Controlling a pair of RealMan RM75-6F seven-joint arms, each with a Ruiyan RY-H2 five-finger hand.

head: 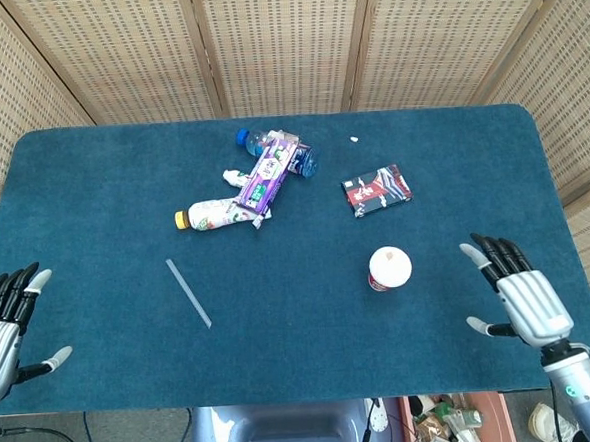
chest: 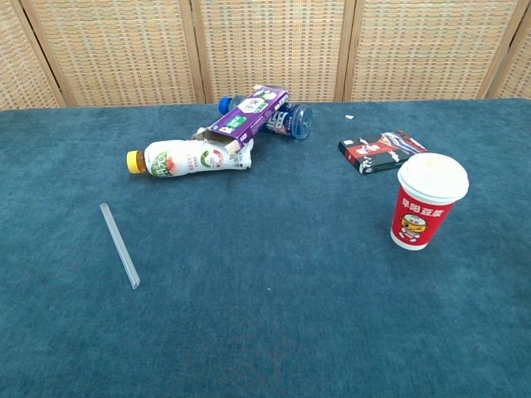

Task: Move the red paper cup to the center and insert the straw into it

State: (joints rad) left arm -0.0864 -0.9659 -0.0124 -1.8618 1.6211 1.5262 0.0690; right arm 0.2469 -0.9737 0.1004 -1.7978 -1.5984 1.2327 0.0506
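Beside the red paper cup, right hand hovers, fingers spread, empty.

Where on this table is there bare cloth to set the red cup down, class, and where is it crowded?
Bare cloth lies between the straw and the red paper cup, in front of the white bottle. The far middle is crowded: white bottle, purple carton, blue-capped bottle and dark packet. Both the right hand and left hand are empty.

red paper cup: 1 | straw: 1 | bottles: 2, white with yellow cap, clear with blue cap | purple carton: 1 | dark red-and-white packet: 1 | small white scrap: 1
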